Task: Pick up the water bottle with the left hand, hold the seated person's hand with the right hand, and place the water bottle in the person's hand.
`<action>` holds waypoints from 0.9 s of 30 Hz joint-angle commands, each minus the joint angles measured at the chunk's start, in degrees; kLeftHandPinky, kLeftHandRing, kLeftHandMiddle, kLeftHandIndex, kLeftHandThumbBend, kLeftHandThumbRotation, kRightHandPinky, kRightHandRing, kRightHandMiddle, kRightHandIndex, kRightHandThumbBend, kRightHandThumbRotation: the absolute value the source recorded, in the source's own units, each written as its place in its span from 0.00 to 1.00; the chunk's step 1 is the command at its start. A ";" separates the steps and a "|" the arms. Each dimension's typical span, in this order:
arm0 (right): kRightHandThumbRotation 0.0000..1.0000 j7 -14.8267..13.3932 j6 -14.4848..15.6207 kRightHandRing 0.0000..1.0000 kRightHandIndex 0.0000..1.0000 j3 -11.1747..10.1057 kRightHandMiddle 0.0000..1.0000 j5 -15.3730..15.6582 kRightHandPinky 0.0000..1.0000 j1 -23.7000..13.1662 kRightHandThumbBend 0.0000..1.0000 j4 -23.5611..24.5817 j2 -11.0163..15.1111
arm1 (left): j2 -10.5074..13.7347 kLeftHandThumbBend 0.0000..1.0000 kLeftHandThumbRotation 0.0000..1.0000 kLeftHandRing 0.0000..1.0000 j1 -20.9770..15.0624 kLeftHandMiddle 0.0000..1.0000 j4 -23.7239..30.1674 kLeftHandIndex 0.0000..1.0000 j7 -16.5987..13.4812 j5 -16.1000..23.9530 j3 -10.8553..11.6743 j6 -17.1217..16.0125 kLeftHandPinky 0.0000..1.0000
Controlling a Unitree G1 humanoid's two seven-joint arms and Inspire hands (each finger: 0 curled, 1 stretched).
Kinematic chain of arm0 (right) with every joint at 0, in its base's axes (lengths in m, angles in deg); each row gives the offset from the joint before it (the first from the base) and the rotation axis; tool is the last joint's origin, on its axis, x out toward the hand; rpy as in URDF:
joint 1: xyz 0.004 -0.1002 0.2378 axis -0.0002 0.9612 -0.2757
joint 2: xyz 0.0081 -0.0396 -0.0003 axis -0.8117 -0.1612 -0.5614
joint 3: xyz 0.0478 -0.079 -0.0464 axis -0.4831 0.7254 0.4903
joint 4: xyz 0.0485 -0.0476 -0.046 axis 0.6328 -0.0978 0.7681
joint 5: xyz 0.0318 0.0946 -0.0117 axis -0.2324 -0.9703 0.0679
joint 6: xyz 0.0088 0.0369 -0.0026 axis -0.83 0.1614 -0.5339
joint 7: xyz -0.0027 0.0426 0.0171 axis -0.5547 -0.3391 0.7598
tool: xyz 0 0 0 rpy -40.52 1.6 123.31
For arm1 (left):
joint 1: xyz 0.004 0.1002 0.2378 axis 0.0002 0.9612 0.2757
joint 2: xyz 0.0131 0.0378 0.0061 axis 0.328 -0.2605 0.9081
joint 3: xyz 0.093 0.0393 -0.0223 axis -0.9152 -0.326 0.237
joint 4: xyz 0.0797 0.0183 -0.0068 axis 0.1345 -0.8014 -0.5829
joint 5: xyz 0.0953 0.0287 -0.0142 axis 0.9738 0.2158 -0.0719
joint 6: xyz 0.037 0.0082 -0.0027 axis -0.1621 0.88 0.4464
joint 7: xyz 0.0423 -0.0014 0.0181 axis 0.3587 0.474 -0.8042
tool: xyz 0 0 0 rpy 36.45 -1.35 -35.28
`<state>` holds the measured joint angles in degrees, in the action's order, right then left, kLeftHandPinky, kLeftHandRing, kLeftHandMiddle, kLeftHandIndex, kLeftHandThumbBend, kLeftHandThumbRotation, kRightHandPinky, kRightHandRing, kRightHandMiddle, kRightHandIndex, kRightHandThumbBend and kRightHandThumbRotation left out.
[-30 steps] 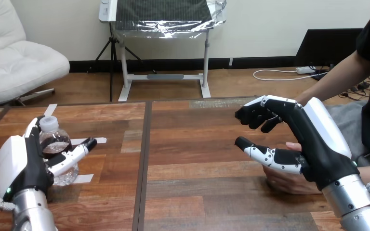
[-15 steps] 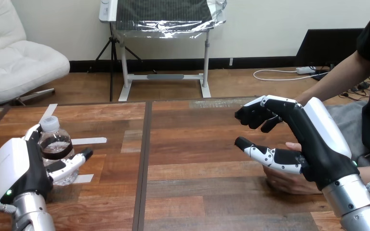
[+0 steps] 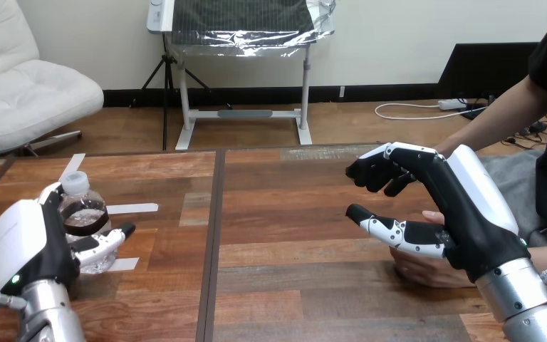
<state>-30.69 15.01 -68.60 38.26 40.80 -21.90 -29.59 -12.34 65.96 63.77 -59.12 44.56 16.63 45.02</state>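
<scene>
A clear water bottle (image 3: 82,214) with a white cap stands upright at the table's left on a tape mark. My left hand (image 3: 25,246) wraps it from the left: the thumb (image 3: 107,241) crosses the bottle's lower front, and the fingers (image 3: 47,192) reach behind it. At the right, my right hand (image 3: 463,206) hovers palm facing left with bent fingers (image 3: 377,171) and holds nothing. Its thumb (image 3: 392,229) lies over the person's hand (image 3: 420,269), which rests on the table beneath it. I cannot tell whether the two touch.
White tape strips (image 3: 132,208) mark the wooden table (image 3: 292,285) around the bottle. A dark seam (image 3: 214,235) runs down the tabletop between the hands. The person's forearm (image 3: 498,117) comes in from the upper right.
My left hand's thumb has drawn in against the bottle's front, and the hand has sunk slightly. The right hand and the person's hand stay put.
</scene>
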 commanded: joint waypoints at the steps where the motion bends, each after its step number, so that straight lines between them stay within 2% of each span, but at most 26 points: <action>1: 0.00 0.05 -0.31 0.59 0.59 -0.90 0.60 -0.93 0.53 -3.80 0.55 1.28 0.70 | 1.86 0.79 0.37 0.79 -5.24 0.82 0.11 0.81 -0.75 1.27 -0.88 0.21 0.72; 9: 0.00 0.41 -0.16 0.59 0.59 -0.94 0.60 -1.36 0.53 -3.63 0.55 1.60 0.61 | 2.07 0.76 0.36 0.78 -5.75 0.80 -0.92 0.79 -0.44 1.00 -0.87 0.01 0.72; 20: 0.00 0.62 0.14 0.59 0.59 -1.02 0.60 -1.64 0.53 -3.44 0.54 1.92 0.48 | 2.01 0.72 0.22 0.72 -5.95 0.76 -3.04 0.75 -0.81 -0.88 -0.07 -2.61 0.65; 27: 0.00 0.76 0.77 0.59 0.59 -1.13 0.60 -1.92 0.53 -3.32 0.54 2.11 0.36 | 1.88 0.71 0.17 0.69 -6.07 0.73 -4.37 0.73 -1.11 -2.85 0.66 -4.25 0.62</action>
<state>-30.03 15.29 -68.60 37.62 40.81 -21.89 -29.61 -12.13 63.73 60.87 -59.45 42.59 16.97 42.65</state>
